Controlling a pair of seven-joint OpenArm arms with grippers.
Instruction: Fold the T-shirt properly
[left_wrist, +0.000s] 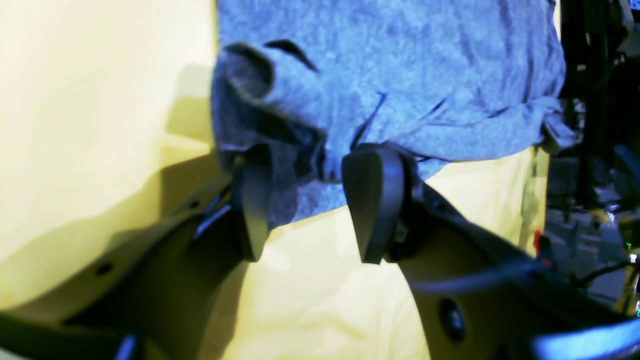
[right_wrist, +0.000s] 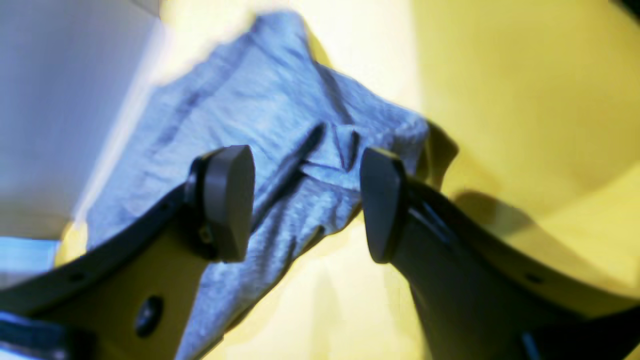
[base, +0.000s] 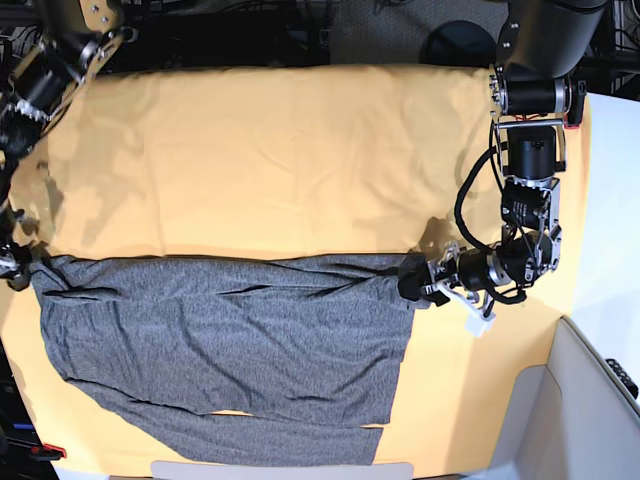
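Left gripper (left_wrist: 312, 210) sits low at the shirt's (base: 230, 335) corner, fingers (left_wrist: 375, 200) partly open with fabric between them. Right gripper (right_wrist: 305, 205) hovers at the opposite corner, fingers apart, not pinching.

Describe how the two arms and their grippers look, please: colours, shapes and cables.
Both arms are black, built of round motor segments; the left arm carries looped black cables and a small white connector. The left gripper and the right gripper have black, curved finger bodies with dark edges and screw holes. Each finger ends in a flat dark-grey pad with a rounded top.
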